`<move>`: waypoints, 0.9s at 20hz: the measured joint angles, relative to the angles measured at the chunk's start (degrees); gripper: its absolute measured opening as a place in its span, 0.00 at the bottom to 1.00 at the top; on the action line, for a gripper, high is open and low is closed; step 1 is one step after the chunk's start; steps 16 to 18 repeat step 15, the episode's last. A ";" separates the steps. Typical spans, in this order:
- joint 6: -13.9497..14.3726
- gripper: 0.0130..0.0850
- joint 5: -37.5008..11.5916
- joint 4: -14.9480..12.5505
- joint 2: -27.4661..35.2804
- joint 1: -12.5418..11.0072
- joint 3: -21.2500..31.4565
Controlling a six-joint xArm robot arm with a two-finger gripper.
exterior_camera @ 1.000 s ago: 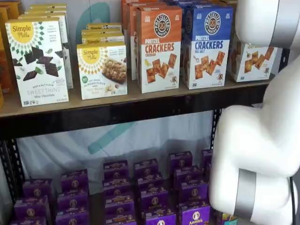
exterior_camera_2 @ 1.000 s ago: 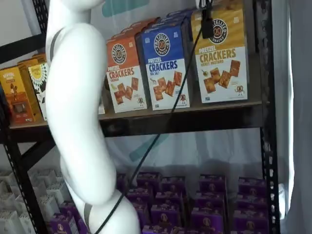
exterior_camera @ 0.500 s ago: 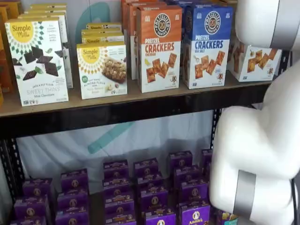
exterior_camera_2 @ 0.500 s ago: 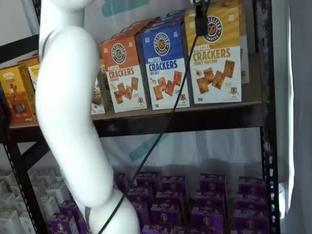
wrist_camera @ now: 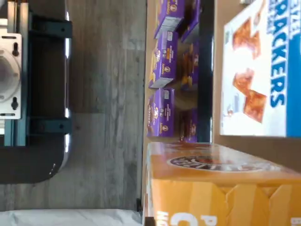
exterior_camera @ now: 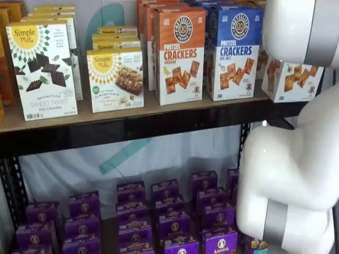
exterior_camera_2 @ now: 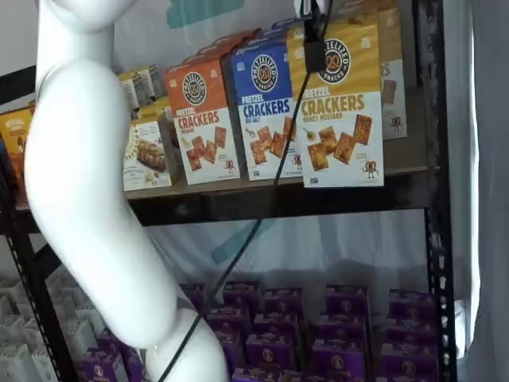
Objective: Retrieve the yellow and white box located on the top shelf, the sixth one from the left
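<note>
The white robot arm (exterior_camera_2: 87, 207) fills the foreground in both shelf views. Behind it, the long tan top shelf (exterior_camera_2: 262, 191) with its dark front rail carries cracker cartons. The tall yellow and white Pretzel Crackers box (exterior_camera_2: 338, 107) hangs below the jaws, its base just past the rail, beside the blue-topped carton (exterior_camera_2: 266, 111). The black jaws (exterior_camera_2: 315, 49) are clenched on the box's top.

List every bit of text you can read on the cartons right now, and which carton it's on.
"PRETZEL CRACKERS HONEY MUSTARD": yellow and white box.
"PRETZEL CRACKERS CHEDDAR": orange-topped carton.
"PRETZEL CRACKERS SEA SALT": blue-topped carton.
"Simple Mills", "SWEET THINS", "Mint Chocolate": tall white carton.
"Simple Mills": shorter white carton; its lower lines blur.
"Annie's": purple boxes.
Round logos: too small.
</note>
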 joint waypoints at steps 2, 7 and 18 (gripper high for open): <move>-0.19 0.61 0.80 -0.06 -1.10 -0.24 1.00; -0.36 0.61 1.18 -1.05 -4.39 0.02 4.34; 0.34 0.61 0.73 -2.26 -10.00 1.28 10.74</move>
